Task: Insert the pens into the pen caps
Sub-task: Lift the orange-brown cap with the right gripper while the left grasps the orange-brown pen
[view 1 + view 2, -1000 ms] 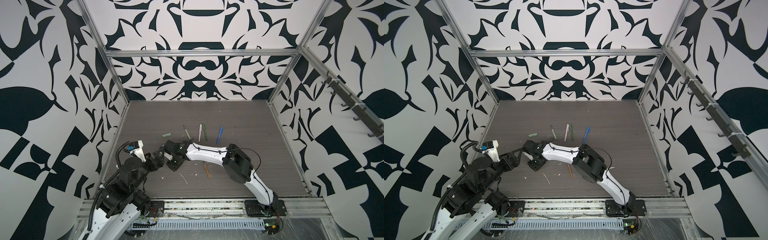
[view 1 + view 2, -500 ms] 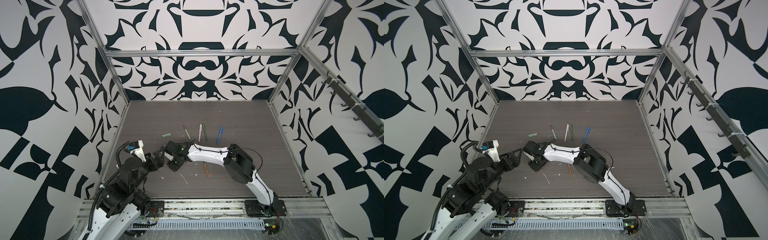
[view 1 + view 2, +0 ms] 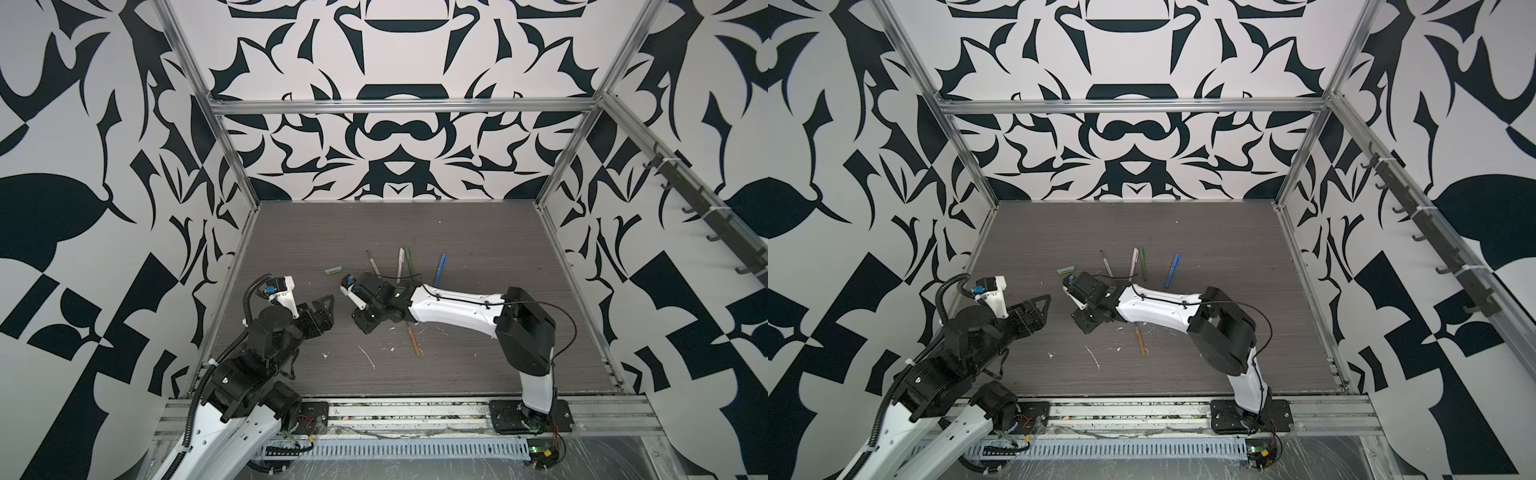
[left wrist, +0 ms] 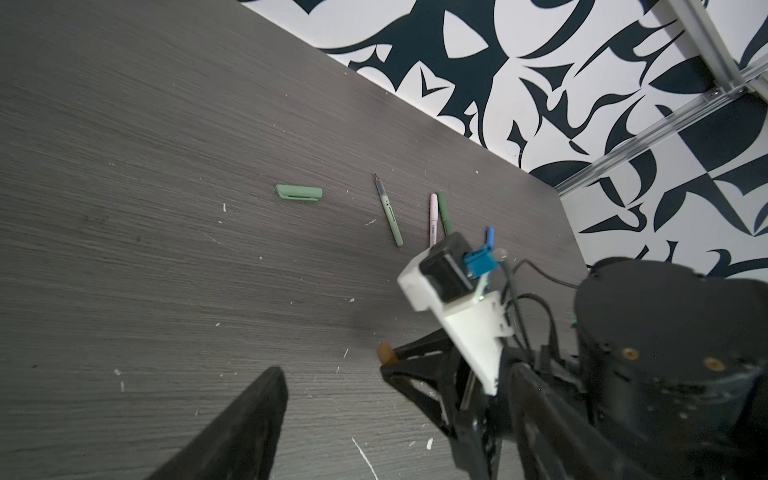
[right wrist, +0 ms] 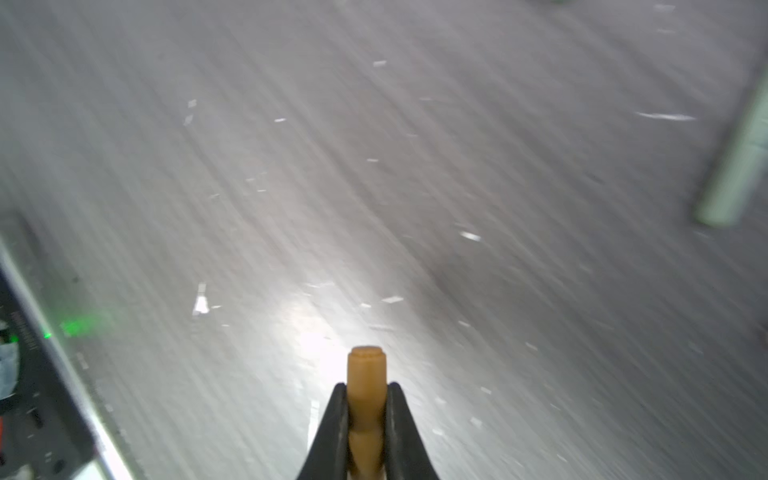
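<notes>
You are on the orange-brown pair. Your right gripper [image 5: 367,388] is clenched on the orange-brown cap [image 5: 366,365] and holds it above the table [image 3: 478,249], left of the middle and toward the near side. Your left gripper [image 3: 330,311] faces it from close by, jaws spread and empty.

The orange-brown pen [image 3: 414,341] lies flat on the near half of the table. Its far end is tucked under the right forearm.

The next move, as I judge it, calls for the left gripper to take that pen by its barrel. You then line the tip up with the cap's mouth and push along one axis.

The cap is a short stubby tube, pinched across its body with one end poking past the fingertips. The wrist view is blurred, so you cannot tell whether that end is the open one; check before pushing.

Farther back, the pale green pen [image 4: 390,212] lies bare-tipped, with the pale green cap [image 4: 299,193] well to its left. The pink pen [image 4: 433,216], dark green pen [image 4: 444,214] and blue pen [image 3: 439,268] look already capped.
</notes>
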